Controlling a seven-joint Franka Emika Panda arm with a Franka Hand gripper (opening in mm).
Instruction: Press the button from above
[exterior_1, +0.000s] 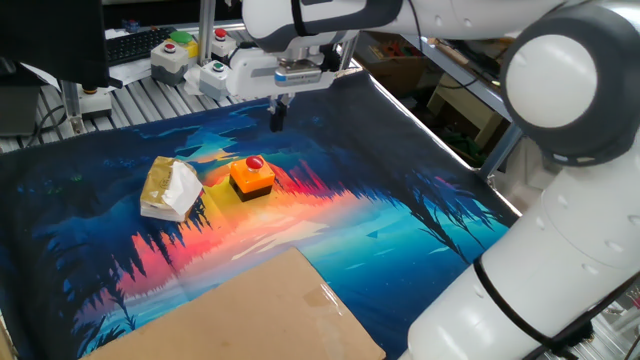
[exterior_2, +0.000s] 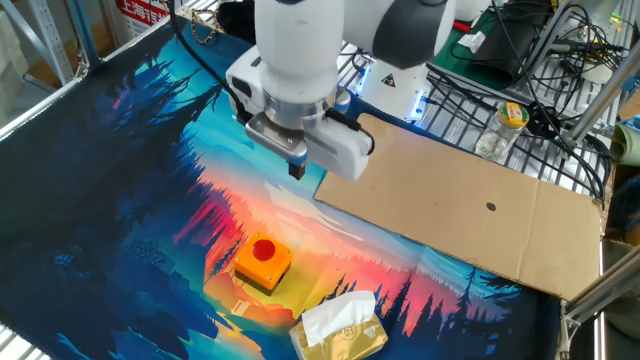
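Note:
The button (exterior_1: 254, 163) is a small red dome on an orange-yellow square box (exterior_1: 251, 180) with a black base, standing on the colourful mat. It also shows in the other fixed view (exterior_2: 263, 249). My gripper (exterior_1: 278, 116) hangs in the air above the mat, pointing straight down, behind and a little right of the button, clearly higher than it. In the other fixed view the gripper (exterior_2: 297, 168) is up the frame from the button, apart from it. Its fingertips show as one narrow dark tip with no gap, pressed together, holding nothing.
A tan-and-white paper-like lump (exterior_1: 170, 188) lies just left of the button box, also in the other fixed view (exterior_2: 340, 325). A flat cardboard sheet (exterior_1: 250, 310) covers the mat's near edge. Grey boxes with green and red buttons (exterior_1: 176, 56) stand behind the mat.

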